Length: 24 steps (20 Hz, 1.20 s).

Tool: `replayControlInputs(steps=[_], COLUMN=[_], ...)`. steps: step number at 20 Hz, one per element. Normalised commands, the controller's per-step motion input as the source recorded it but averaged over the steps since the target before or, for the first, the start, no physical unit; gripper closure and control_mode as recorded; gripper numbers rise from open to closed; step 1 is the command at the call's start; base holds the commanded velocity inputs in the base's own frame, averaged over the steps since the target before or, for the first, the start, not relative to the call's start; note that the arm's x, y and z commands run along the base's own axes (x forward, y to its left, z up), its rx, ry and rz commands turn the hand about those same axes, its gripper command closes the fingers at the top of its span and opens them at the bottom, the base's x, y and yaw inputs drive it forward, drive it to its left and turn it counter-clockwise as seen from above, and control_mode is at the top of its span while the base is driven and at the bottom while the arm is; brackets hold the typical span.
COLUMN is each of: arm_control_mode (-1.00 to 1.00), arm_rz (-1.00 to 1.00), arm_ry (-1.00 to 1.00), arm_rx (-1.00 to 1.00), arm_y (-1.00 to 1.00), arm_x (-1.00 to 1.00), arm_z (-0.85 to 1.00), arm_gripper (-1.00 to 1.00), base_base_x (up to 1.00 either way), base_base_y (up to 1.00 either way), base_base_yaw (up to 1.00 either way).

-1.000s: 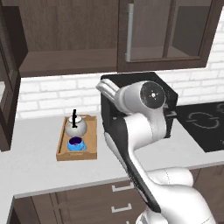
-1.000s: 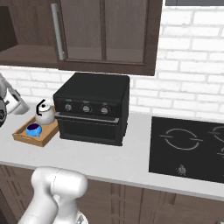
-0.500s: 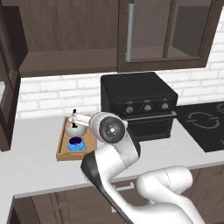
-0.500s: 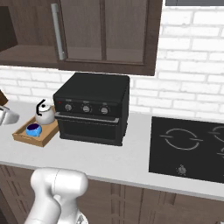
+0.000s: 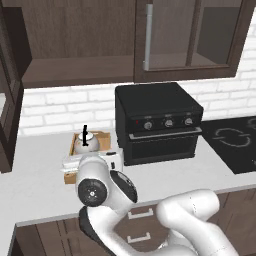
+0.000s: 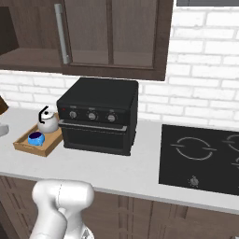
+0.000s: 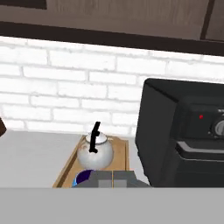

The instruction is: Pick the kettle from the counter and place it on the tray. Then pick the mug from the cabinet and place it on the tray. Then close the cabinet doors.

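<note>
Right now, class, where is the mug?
The mug sits in the tray on the counter, just in front of the kettle and left of the black oven in the right base view.

A home kitchen: dark wood wall cabinets (image 6: 112, 37) above a white brick backsplash (image 6: 205, 88), a black countertop oven (image 6: 98, 116) and an induction hob (image 6: 200, 156) on the pale counter (image 6: 112, 170).

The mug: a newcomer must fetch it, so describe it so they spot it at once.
Find the black oven-like box on the counter. Beside it lies a light-wood tray. The mug sits in it: small, bright blue, unlike the silvery kettle next to it.
</note>
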Motion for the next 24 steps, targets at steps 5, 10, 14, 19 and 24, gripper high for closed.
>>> replayControlInputs(steps=[5,10,14,19,24], arm_control_mode=[-1.0,-1.0,-1.0,-1.0,-1.0], arm_rz=[0.07,0.01,0.0,0.0,0.04], arm_ry=[-0.01,0.0,-0.01,-0.05,-0.02], arm_rx=[-0.64,-0.56,-0.42,-0.51,-0.62], arm_y=[0.81,0.52,0.29,0.0,0.19], arm_x=[-0.05,-0.11,0.0,-0.03,0.0], arm_z=[0.0,0.0,-0.16,-0.17,0.0], arm_gripper=[1.0,1.0,1.0,1.0,1.0], base_base_x=[0.0,0.0,0.0,0.0,0.0], base_base_y=[0.0,0.0,0.0,0.0,0.0], base_base_yaw=[0.0,0.0,0.0,0.0,0.0])
